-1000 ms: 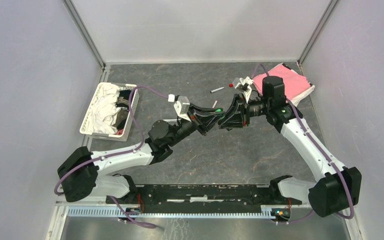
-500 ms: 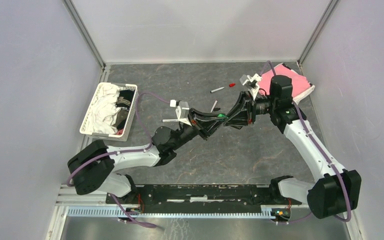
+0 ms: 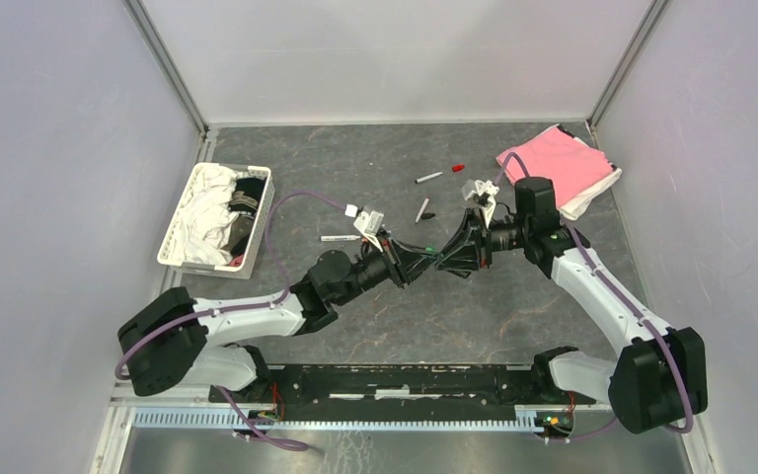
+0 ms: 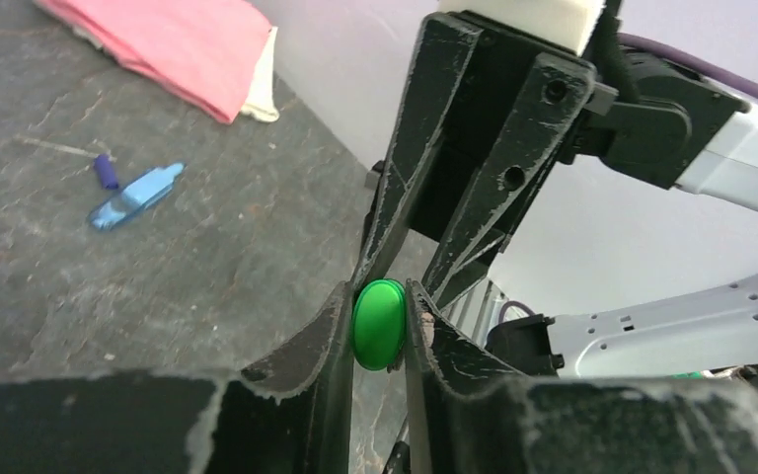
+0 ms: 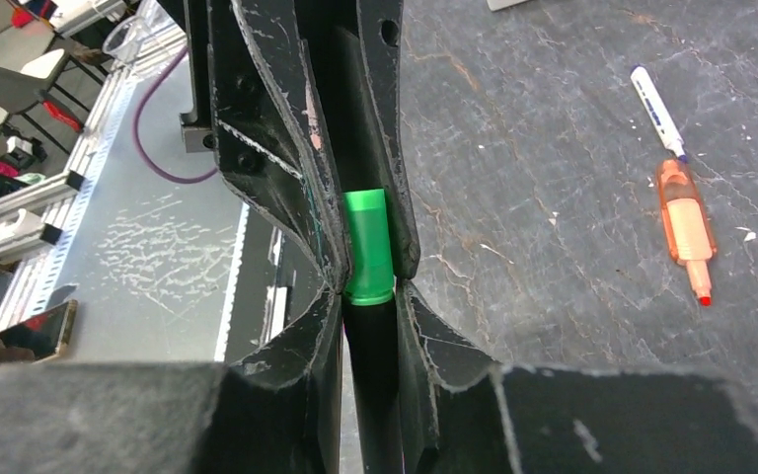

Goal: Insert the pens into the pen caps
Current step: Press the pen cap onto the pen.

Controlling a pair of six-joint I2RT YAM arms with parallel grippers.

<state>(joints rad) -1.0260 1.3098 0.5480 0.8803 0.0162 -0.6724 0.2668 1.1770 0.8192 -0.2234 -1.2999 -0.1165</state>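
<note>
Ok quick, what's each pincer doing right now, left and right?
Left pincer: closed, holding the green cap.
Right pincer: closed, holding the black marker.

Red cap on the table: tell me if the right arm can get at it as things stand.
Probably not: the way to the red cap looks free, but the right gripper is shut on the black marker.

Green-capped black marker, held aloft
</note>
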